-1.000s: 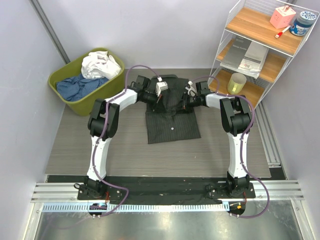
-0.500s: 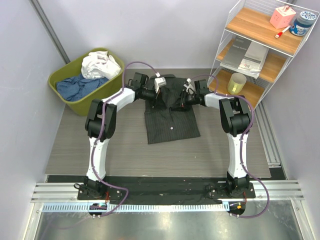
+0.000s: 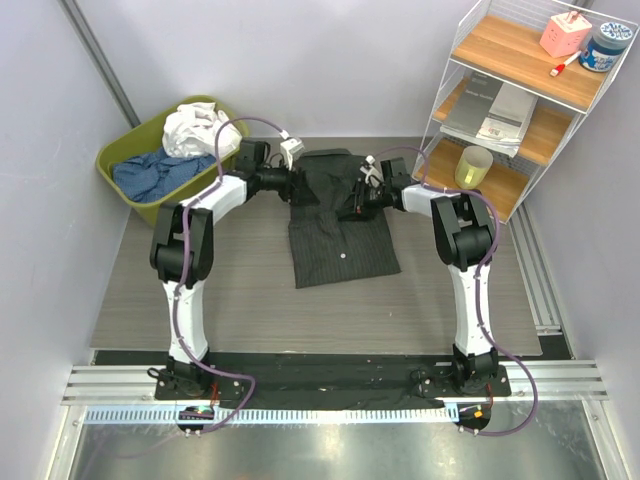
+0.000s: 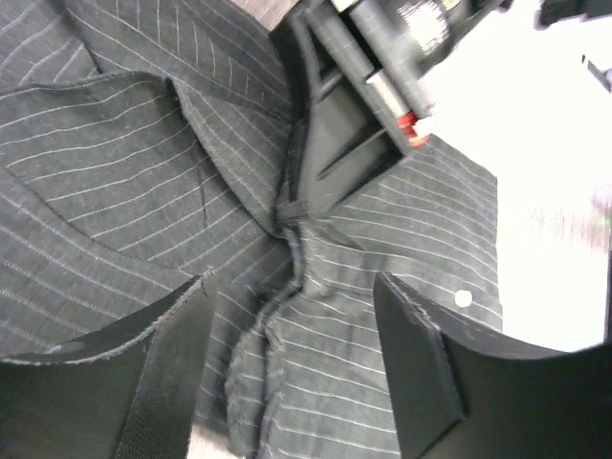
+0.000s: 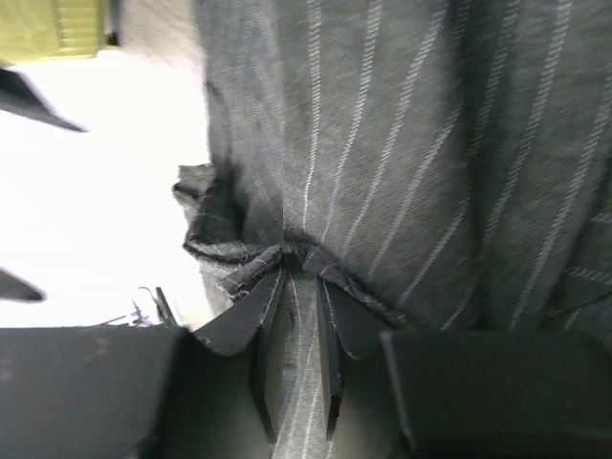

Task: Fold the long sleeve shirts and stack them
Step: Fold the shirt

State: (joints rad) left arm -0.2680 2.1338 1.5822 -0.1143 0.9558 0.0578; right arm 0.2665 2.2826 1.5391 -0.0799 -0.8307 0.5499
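A dark pinstriped shirt [image 3: 343, 240] lies partly folded in the middle of the table. My right gripper [image 3: 358, 200] is at the shirt's upper right and is slightly open over its cloth [image 5: 304, 325]; the right wrist view shows the fabric bunched at the fingertips of the right gripper [image 5: 301, 263]. My left gripper [image 3: 295, 184] hovers at the shirt's upper left edge. In the left wrist view the left gripper [image 4: 295, 283] is open, with striped cloth [image 4: 335, 363] lying loose below the gap. The other gripper [image 4: 368, 115] shows just ahead of it.
A green bin [image 3: 135, 150] holding white and blue clothes stands at the back left, close to the left arm. A wire shelf unit [image 3: 505, 185] with a yellow cup [image 3: 473, 167] stands at the back right. Bare table surface [image 3: 200, 290] surrounds the shirt.
My left gripper has drawn back to the left, off the middle of the shirt, and now stands open at its edge. The right gripper has shifted slightly left while staying slightly open over the cloth.
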